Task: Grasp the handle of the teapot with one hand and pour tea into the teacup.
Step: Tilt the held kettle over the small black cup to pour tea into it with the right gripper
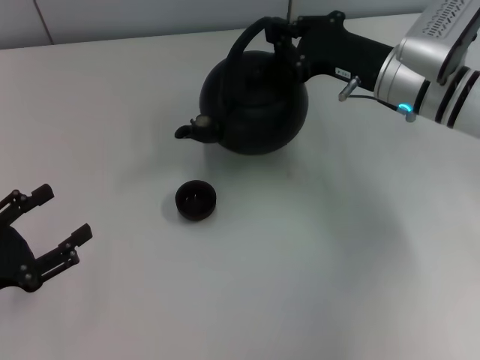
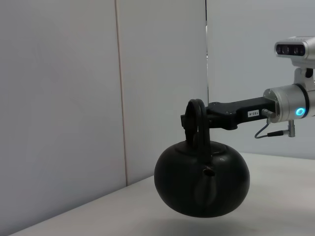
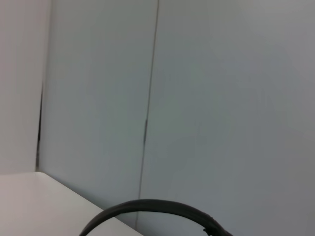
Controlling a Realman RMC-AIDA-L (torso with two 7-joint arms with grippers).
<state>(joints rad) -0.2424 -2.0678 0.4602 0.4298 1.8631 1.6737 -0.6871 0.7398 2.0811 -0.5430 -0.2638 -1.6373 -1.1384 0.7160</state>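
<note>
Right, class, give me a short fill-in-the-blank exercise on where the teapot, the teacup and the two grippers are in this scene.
1. The right gripper is shut on the teapot's ____.
2. In the left wrist view the teapot hangs ____ the table, not resting on it.
3. The spout points toward the robot's ____ side.
4. The left gripper is open and holds ____, with the teacup standing apart from it.

Missing words: handle; above; left; nothing

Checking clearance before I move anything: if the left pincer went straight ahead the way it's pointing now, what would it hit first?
Probably the teapot. The left pincer, open, points up and right across the bare table; its line seems to pass behind the teacup, on to the teapot, though depth is uncertain.
</note>
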